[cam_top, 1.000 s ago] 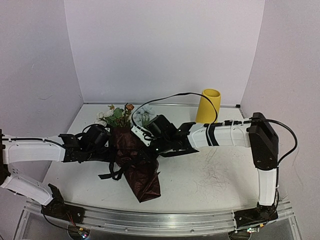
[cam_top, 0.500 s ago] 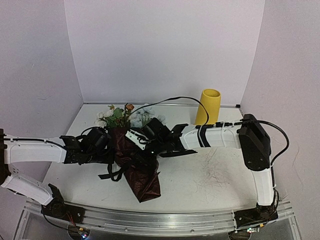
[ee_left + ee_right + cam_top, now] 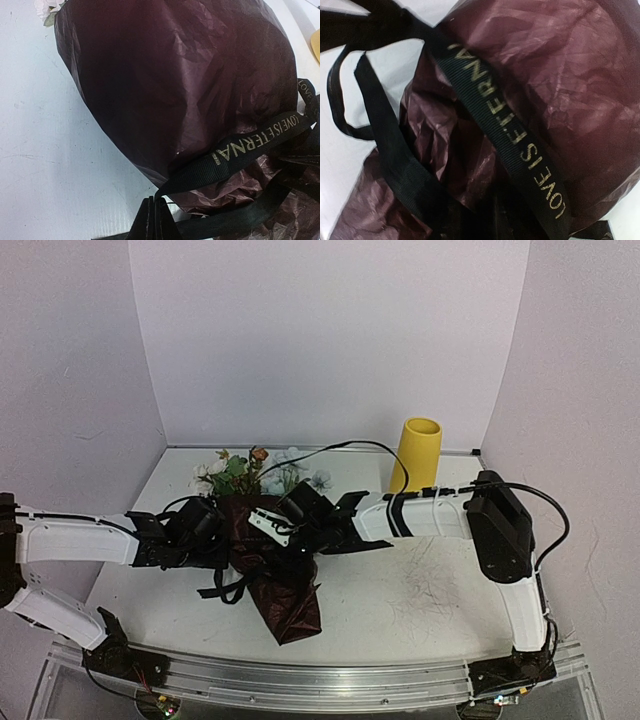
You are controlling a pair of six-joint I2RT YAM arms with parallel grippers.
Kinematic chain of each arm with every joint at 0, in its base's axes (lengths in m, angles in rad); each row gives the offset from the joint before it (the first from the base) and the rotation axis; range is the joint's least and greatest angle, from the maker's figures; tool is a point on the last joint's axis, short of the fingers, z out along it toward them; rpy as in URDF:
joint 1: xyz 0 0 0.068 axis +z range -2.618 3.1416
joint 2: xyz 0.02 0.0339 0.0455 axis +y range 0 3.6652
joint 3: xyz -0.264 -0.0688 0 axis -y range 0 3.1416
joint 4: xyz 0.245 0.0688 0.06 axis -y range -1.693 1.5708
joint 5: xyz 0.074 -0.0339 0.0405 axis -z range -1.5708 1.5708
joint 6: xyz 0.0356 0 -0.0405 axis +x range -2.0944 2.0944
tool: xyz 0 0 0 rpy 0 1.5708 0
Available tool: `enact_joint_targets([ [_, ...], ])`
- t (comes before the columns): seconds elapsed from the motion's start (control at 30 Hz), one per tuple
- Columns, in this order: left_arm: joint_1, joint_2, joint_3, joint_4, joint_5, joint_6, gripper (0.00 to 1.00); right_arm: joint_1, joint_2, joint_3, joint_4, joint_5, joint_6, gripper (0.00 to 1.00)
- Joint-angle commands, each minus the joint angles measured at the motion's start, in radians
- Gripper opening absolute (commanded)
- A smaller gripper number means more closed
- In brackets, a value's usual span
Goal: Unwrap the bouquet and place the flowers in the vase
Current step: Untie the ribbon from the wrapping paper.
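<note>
Directly below right gripper (image 3: 272, 538), bouquet (image 3: 287, 602)

Plain pale walls (image 3: 330, 340) enclose the white table (image 3: 400, 625) on three sides. Its surface shows faint scratches (image 3: 432, 590) under even light.

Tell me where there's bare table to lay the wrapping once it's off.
Biggest bare patch: the table to the right of the bouquet, between the right arm and the near rail. A smaller one between the left arm and that rail. Crowded around the bouquet, where both arms and the ribbon meet.
</note>
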Motion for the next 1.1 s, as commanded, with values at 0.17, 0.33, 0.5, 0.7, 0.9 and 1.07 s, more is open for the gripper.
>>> enact_joint_targets([
  [0.17, 0.006, 0.012, 0.013, -0.002, -0.044, 0.01, 0.0, 0.005, -0.157, -0.134, 0.051, 0.038, 0.0, 0.0],
  [0.33, 0.006, -0.001, 0.018, -0.012, -0.055, 0.017, 0.0, -0.005, -0.262, -0.244, 0.142, 0.125, 0.035, 0.0],
  [0.5, 0.007, -0.029, 0.011, -0.035, -0.078, 0.007, 0.0, -0.041, -0.34, -0.324, 0.191, 0.124, 0.083, 0.0],
  [0.7, 0.006, -0.096, 0.0, -0.055, -0.125, -0.015, 0.0, -0.125, -0.397, -0.394, 0.228, 0.019, 0.175, 0.04],
  [0.9, 0.006, -0.116, 0.001, -0.059, -0.128, -0.013, 0.0, -0.109, -0.335, -0.325, 0.177, -0.11, 0.097, 0.47],
  [1.07, 0.006, -0.117, 0.001, -0.06, -0.114, -0.018, 0.0, -0.046, -0.251, -0.217, 0.092, -0.065, 0.007, 0.48],
])
